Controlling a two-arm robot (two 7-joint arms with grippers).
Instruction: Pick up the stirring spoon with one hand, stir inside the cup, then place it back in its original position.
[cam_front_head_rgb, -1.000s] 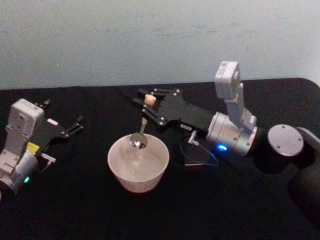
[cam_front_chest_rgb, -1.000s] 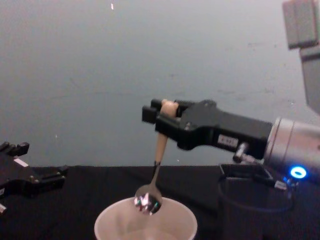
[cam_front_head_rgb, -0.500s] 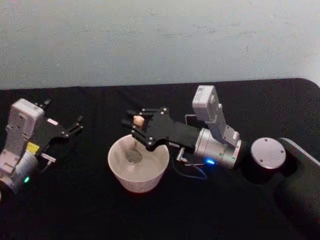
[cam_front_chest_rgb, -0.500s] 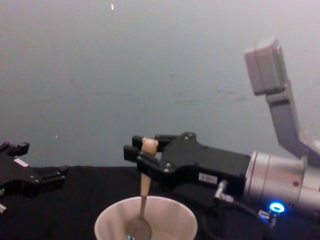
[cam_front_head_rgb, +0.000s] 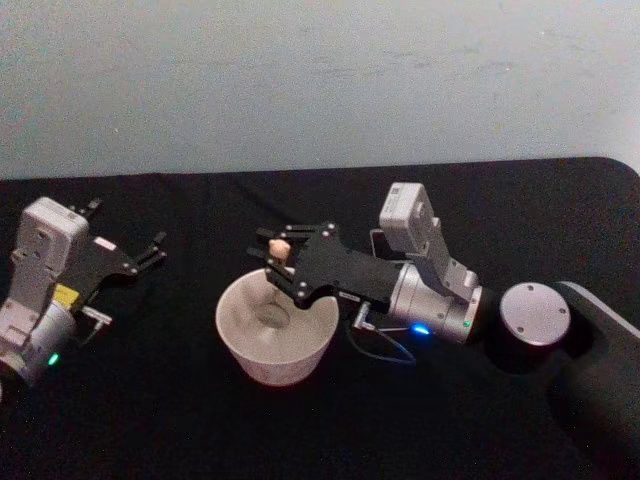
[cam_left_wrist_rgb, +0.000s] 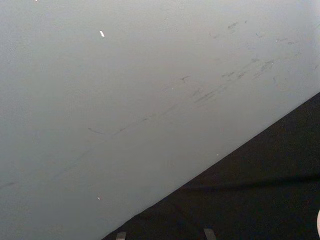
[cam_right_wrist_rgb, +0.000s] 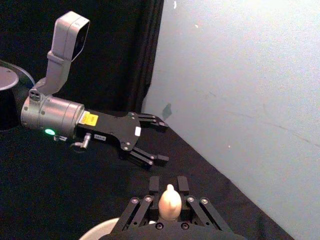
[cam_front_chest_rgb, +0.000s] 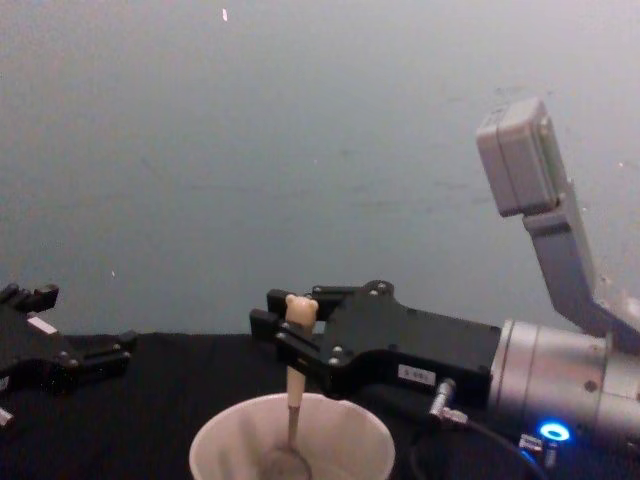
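The spoon (cam_front_chest_rgb: 294, 392) stands nearly upright in the cup (cam_front_head_rgb: 272, 362). Its bowl is down near the cup's floor and its bear knob sticks up just past the fingers. The right hand (cam_front_head_rgb: 274, 249) is clenched on the top of the handle, just under the knob. It reaches over the rim from the cup's 3 o'clock, with the arm lying low across the worktop (cam_front_head_rgb: 150, 425). I judge that this high grip keeps the fingers clear of the rim, so only the thin shaft has to sweep inside the cup. The steep hold should keep the bowl low for stirring.

The cup sits near the worktop's middle. The left hand (cam_front_head_rgb: 127, 228) rests at the cup's 9 o'clock, well apart from it, with its fingers spread and nothing between them, parked.

A second ago the spoon's bowl hung just over the far rim and the right hand was much higher. Half a second ago the bowl was already inside. Since then the hand has sunk a little more and the handle has straightened, so the stirring looks to be just under way.
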